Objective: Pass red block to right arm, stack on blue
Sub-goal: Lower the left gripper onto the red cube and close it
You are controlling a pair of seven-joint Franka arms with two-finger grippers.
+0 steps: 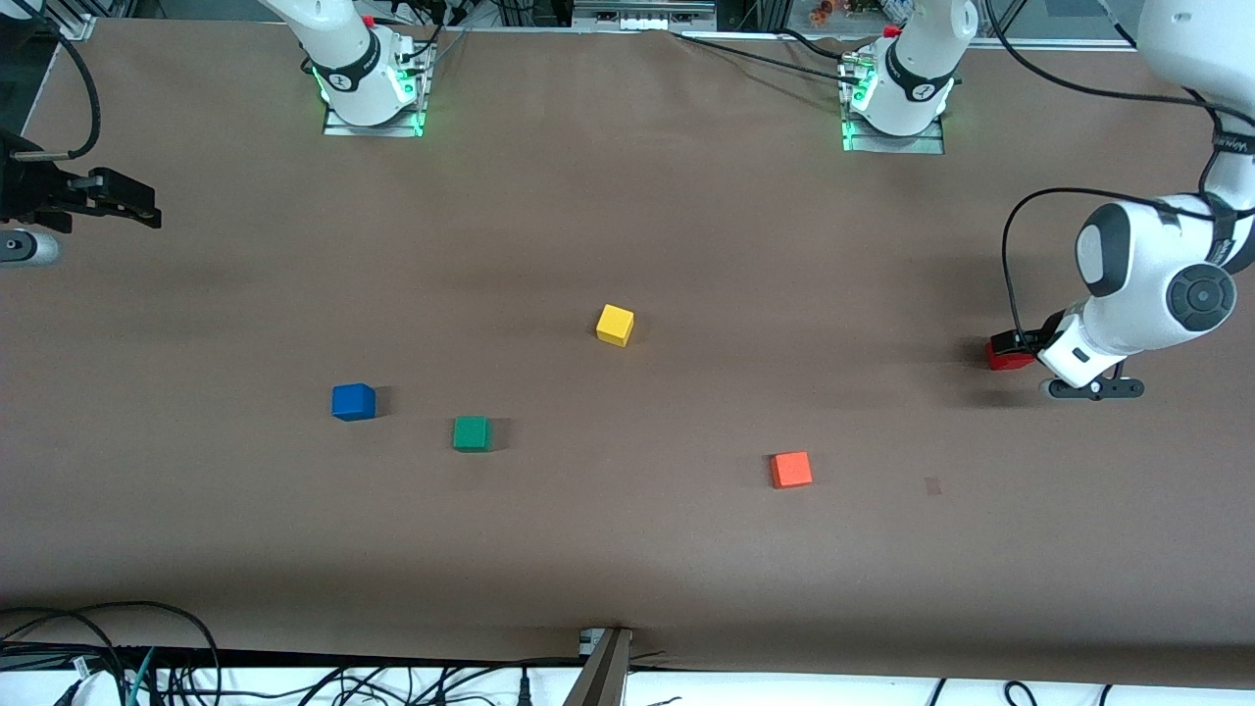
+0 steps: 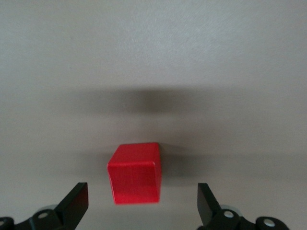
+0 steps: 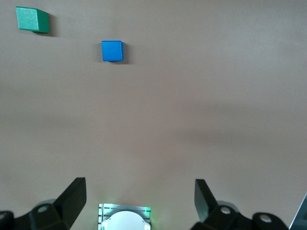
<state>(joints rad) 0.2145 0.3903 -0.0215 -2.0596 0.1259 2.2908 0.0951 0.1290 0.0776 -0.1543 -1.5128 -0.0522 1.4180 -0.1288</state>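
The red block (image 1: 1002,357) sits on the brown table at the left arm's end, partly hidden by the left arm's wrist. In the left wrist view the red block (image 2: 135,173) lies on the table between the spread fingers of my left gripper (image 2: 141,206), which is open and touches nothing. The blue cube (image 1: 353,402) sits toward the right arm's end and also shows in the right wrist view (image 3: 112,51). My right gripper (image 1: 147,208) hangs over the right arm's end of the table, well away from the blue cube. It is open and empty (image 3: 138,199).
A green cube (image 1: 472,432) lies beside the blue cube, a yellow cube (image 1: 615,325) near the table's middle, and an orange-red cube (image 1: 790,470) nearer the front camera. The arm bases (image 1: 371,93) (image 1: 897,98) stand along the table's edge farthest from the camera.
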